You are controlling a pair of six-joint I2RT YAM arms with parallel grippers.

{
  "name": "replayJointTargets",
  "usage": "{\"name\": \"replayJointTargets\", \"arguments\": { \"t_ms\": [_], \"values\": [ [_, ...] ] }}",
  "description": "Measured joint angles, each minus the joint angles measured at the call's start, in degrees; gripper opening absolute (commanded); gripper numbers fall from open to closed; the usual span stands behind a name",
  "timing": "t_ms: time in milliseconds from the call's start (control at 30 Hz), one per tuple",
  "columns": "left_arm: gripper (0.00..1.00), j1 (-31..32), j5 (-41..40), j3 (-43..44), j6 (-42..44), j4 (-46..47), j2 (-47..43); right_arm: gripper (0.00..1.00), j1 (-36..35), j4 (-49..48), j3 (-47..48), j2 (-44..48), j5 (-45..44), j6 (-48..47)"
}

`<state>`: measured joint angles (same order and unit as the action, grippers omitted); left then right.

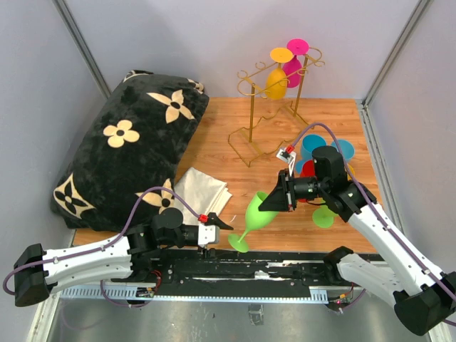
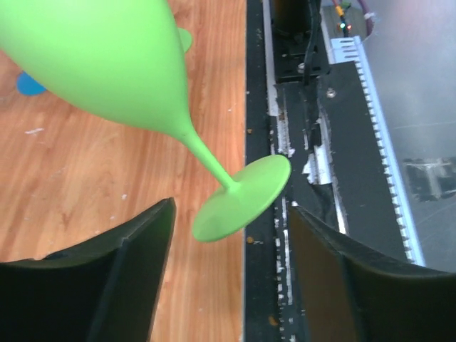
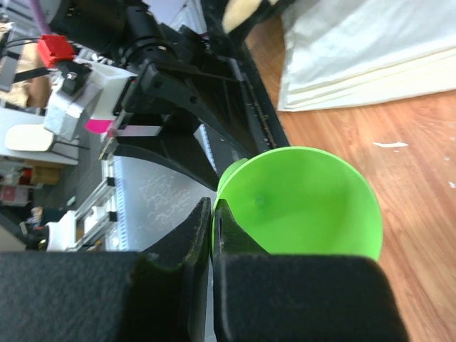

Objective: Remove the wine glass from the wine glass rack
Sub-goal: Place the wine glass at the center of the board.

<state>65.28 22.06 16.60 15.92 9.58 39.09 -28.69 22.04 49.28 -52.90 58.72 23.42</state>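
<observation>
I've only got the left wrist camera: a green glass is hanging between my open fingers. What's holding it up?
Observer: The right gripper is shut on the rim of the green wine glass, pinching its bowl wall.
Operator: Is it clear of the rack?
Observer: Yes. The wine glass rack stands toward the far side of the table, apart from the glass.
Operator: Anything hanging on it?
Observer: A yellow glass and a magenta glass hang from its top rail.

Left end effector (image 2: 229,212) spread, right (image 3: 212,208) (apparently) clamped.
</observation>
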Motion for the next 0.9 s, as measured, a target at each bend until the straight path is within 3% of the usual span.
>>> {"name": "replayJointTargets", "arguments": {
  "t_ms": [133,167,400,667,900],
  "values": [
    [0.98,0.0,-2.51,0.0,-0.92,0.07,-0.11,0.01,-0.02,2.73,0.07,1.6,-4.92,-1.75],
    [0.99,0.0,-3.56,0.0,-1.29,0.15,-0.26,0.01,-0.02,3.34,0.09,2.12,-5.9,-2.32],
    [1.0,0.0,-12.68,-1.57,-6.23,4.76,-2.12,0.01,-2.64,10.08,3.65,6.27,-18.34,-6.95],
    [1.0,0.0,-30.67,-3.08,-22.25,13.2,-2.64,0.01,-12.44,20.0,9.25,5.68,-42.6,-10.12],
    [1.0,-0.02,-40.89,4.66,-37.22,6.51,4.7,0.01,-19.39,22.88,9.14,1.68,-59.36,-10.56]
  ]
}}
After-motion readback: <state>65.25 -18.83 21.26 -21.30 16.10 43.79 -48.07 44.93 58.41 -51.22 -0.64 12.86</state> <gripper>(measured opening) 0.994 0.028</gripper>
